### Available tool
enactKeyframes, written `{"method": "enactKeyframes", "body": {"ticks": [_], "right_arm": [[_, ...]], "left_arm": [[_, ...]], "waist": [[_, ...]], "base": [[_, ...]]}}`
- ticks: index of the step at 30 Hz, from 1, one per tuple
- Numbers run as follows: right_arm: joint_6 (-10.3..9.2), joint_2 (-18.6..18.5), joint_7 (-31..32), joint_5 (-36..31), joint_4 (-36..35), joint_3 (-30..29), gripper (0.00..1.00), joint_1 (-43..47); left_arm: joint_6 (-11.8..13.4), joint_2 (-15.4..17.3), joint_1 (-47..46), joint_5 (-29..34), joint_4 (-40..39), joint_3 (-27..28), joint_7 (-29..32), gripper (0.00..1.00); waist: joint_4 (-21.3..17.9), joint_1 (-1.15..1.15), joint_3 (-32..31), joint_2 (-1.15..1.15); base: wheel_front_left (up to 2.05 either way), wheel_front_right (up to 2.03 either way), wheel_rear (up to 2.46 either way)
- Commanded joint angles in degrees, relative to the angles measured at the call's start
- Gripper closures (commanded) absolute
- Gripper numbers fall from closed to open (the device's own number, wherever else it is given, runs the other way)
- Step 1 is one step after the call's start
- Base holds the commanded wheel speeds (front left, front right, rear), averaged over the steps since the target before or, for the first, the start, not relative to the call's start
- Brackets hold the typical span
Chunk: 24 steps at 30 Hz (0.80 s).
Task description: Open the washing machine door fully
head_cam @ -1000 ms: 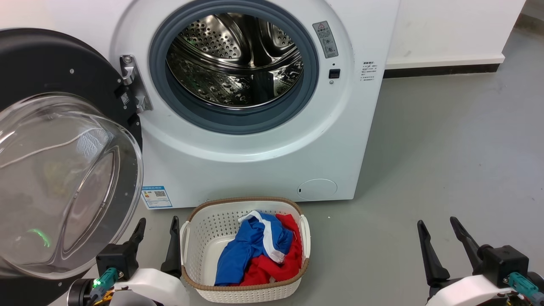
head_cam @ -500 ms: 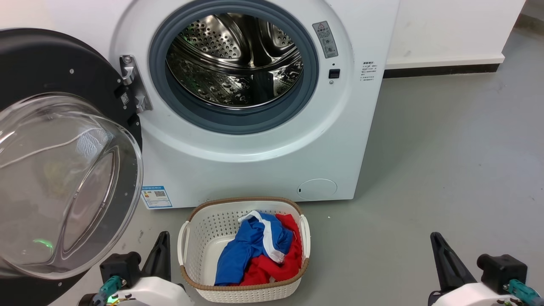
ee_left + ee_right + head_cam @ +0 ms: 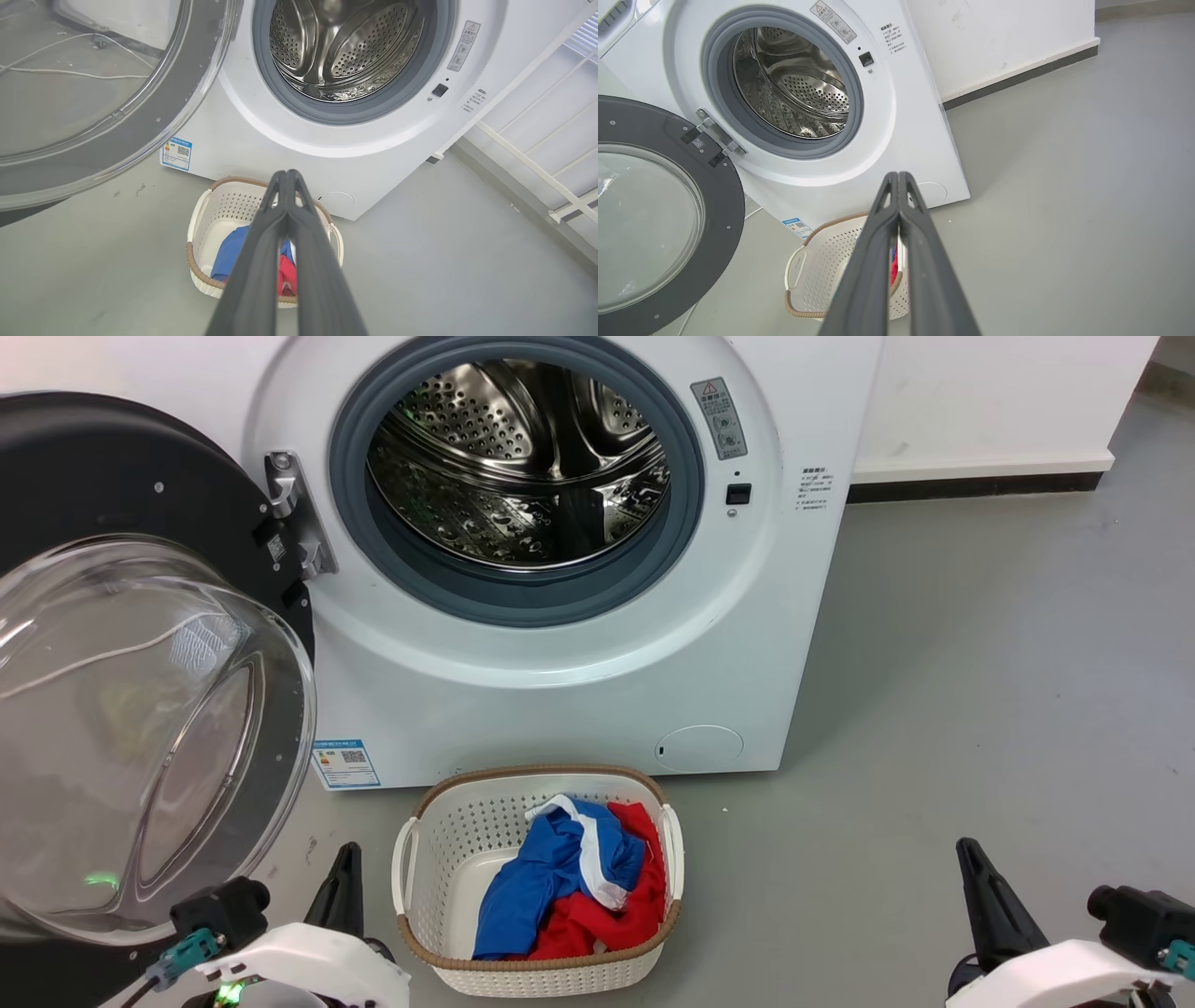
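Grey floor (image 3: 980,663), washing machine (image 3: 560,709), laundry basket (image 3: 439,859), possibly a cable (image 3: 70,73)

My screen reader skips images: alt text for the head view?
The washing machine door hangs wide open beside the washing machine, baring its drum. A basket of red and blue clothes sits in front, flanked by left gripper and right gripper, both shut.

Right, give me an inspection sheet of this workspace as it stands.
Surface: grey floor, a few small marks.
Job's things: washing machine with its door swung wide on the hinge; drum looks empty.
Clutter: white basket in front of the machine, holding blue and red clothes.
End effectors: left end effector and right end effector both shut, holding nothing, away from the door.
Cables: thin white cable on the floor, seen through the door glass.
Surroundings: white wall with dark skirting; white rack.
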Motion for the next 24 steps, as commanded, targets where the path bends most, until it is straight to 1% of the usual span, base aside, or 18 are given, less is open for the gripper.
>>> {"method": "enactKeyframes", "body": {"ticks": [1, 24], "right_arm": [[0.01, 0.0, 0.3, 2.5, -0.6, -0.3, 1.0, -2.3], [0.01, 0.2, 3.0, 22.6, 1.6, -1.7, 1.0, -5.1]], "left_arm": [[-0.7, -0.2, -1.7, -1.8, -0.6, 1.1, 0.4, 1.0], [-5.8, -3.9, -3.0, -16.7, 0.6, 7.3, 4.5, 1.0]], "waist": [[0.0, 0.0, 0.0, 0.0], [0.7, 0.0, 0.6, 0.0]], "base": [[0.0, 0.0, 0.0], [0.0, 0.0, 0.0]]}}
